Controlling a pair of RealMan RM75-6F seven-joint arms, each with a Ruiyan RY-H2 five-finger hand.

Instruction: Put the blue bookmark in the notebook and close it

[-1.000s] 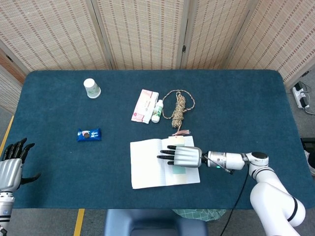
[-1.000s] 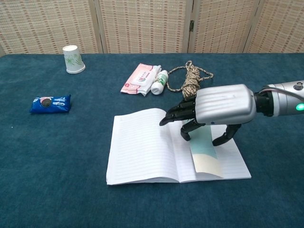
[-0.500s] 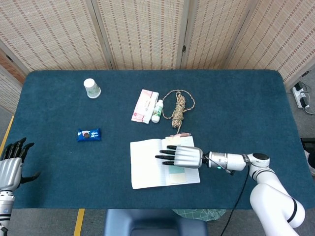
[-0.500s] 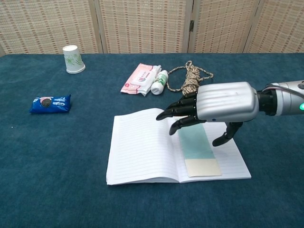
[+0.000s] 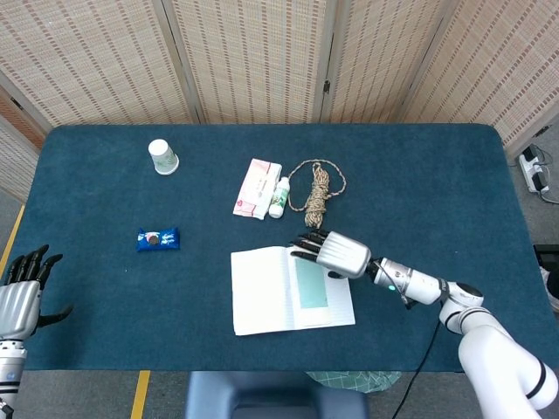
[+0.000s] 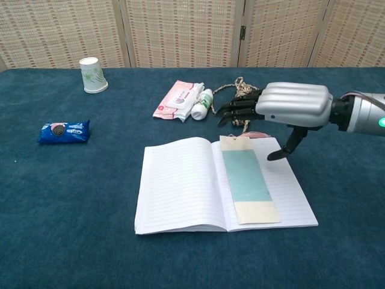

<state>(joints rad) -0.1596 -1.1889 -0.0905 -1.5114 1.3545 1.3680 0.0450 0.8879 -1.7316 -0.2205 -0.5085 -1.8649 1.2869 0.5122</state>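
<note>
The notebook (image 5: 262,292) (image 6: 180,186) lies open near the table's front edge. The blue bookmark (image 5: 311,283) (image 6: 245,176) lies flat on its right page, beside the spine, with a cream end toward the front. My right hand (image 5: 334,251) (image 6: 287,109) hovers above the notebook's far edge, fingers spread toward the left, holding nothing and clear of the bookmark. My left hand (image 5: 21,292) hovers open over the table's left front corner, seen only in the head view.
Behind the notebook lie a rope coil (image 5: 320,188) (image 6: 240,96), a small white bottle (image 5: 279,197) (image 6: 203,104) and a pink wipes pack (image 5: 257,188) (image 6: 177,100). A blue snack packet (image 5: 158,238) (image 6: 64,131) and a paper cup (image 5: 162,157) (image 6: 92,74) sit to the left.
My right hand let go of the bookmark, which now lies flat on the right page, then rose and drew back toward the far edge of the notebook. The left hand stayed still.
</note>
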